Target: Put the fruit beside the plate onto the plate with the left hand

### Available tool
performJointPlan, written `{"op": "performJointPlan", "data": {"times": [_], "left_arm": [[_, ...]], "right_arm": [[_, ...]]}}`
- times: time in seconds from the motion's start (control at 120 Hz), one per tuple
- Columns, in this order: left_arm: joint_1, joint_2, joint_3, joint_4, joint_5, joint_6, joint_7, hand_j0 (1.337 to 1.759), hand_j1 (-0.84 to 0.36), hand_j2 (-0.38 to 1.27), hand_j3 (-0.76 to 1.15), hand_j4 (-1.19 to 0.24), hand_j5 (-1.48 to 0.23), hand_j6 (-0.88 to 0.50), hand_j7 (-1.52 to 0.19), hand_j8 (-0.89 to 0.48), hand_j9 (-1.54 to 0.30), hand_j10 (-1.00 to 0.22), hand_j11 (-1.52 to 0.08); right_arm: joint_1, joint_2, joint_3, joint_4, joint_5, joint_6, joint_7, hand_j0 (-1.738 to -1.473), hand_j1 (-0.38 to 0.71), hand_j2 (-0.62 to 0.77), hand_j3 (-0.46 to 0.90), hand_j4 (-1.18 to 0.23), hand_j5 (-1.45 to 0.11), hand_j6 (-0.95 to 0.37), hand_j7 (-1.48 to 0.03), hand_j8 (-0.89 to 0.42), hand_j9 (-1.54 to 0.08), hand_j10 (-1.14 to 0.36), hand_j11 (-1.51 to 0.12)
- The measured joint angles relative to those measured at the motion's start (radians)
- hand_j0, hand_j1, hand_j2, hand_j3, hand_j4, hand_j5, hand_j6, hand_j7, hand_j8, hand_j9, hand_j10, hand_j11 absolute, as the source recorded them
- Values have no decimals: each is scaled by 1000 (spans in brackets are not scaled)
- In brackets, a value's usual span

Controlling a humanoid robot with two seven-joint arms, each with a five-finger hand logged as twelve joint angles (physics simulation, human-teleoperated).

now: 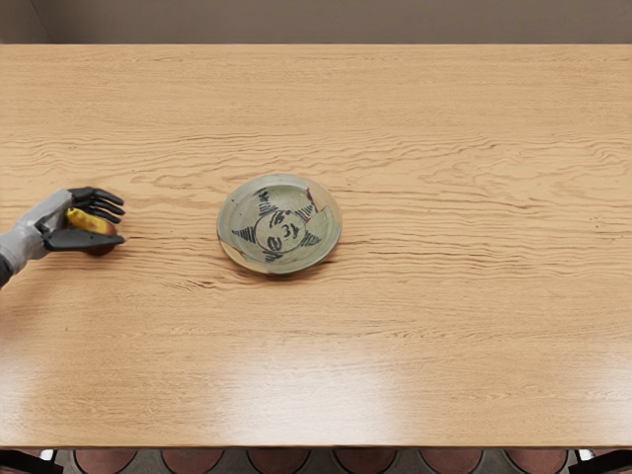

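Where the grey arm comes in from the left edge, the left hand (67,221) has its black fingers (105,204) curled around the small yellow-orange fruit (89,223). The upper fingers are behind it and the thumb in front, so the fruit sits inside the grasp, on or just above the light wooden worktop (444,326), and its long axis is too hidden to tell. The round grey-green ceramic plate with dark painted marks (226,237) lies well apart to the right and nothing is on it, so the carry likely runs straight rightward.

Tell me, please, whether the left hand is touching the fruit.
Touching: the head view shows the left hand with fingers and thumb wrapped around the fruit.
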Motion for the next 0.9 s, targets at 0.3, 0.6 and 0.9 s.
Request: {"op": "performJointPlan", "data": {"times": [0.3,0.6,0.9], "left_arm": [[2,0,1,0,-1,4,3,1656,-346,167,0,-633,-803,-631,-805,-595,-818,-519,-836],[-16,13,5,-18,2,-12,4,1655,-344,114,0,-656,-871,-656,-872,-575,-861,-496,-879],[-124,35,6,-51,-9,-92,13,1652,-327,85,0,-689,-919,-690,-918,-563,-909,-480,-929]], "right_arm": [[0,0,0,0,0,0,0,-1658,-326,-4,0,-19,-25,-19,-25,-19,-25,-19,-25],[0,0,0,0,0,0,0,-1658,-326,-4,0,-19,-25,-19,-25,-19,-25,-19,-25],[1,0,0,0,0,0,0,-1658,-326,-4,0,-19,-25,-19,-25,-19,-25,-19,-25]]}}
